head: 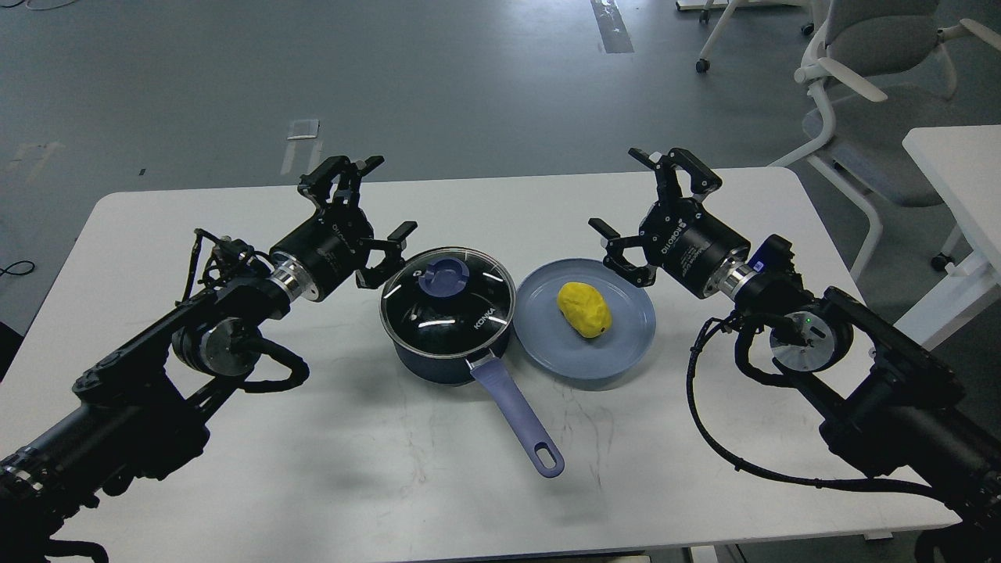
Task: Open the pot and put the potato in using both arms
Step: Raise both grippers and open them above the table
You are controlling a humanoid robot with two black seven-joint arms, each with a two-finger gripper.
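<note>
Head view shows a white table (313,469) with the pot (447,317) at its centre, the glass lid (446,291) seated on the rim and its blue knob (444,275) on top. White KONKA lettering shows on the lid's side toward 4 o'clock, and the pot's lavender handle (516,414) runs out toward 5 o'clock, its slotted end in the air above the table. Just beside the pot, at its 3 o'clock, sits a blue-grey plate (626,344), its rim nearly touching the pot. The potato (584,310) lies on the plate, a little off centre, its long axis running from 11 to 5 o'clock. The left gripper (374,207) hangs at the pot's 10 o'clock, its fingers spread apart and holding nothing, one fingertip close to the lid's rim but not touching it. The right gripper (626,199) hangs at the plate's 1 o'clock, above the plate's far edge, fingers likewise spread apart and empty. Both arms slant in from the lower corners, with black cables looping near their wrists. A grey office chair (868,86) stands on the floor beyond the table at 1 o'clock, and part of another white table (958,168) shows at 3 o'clock.
</note>
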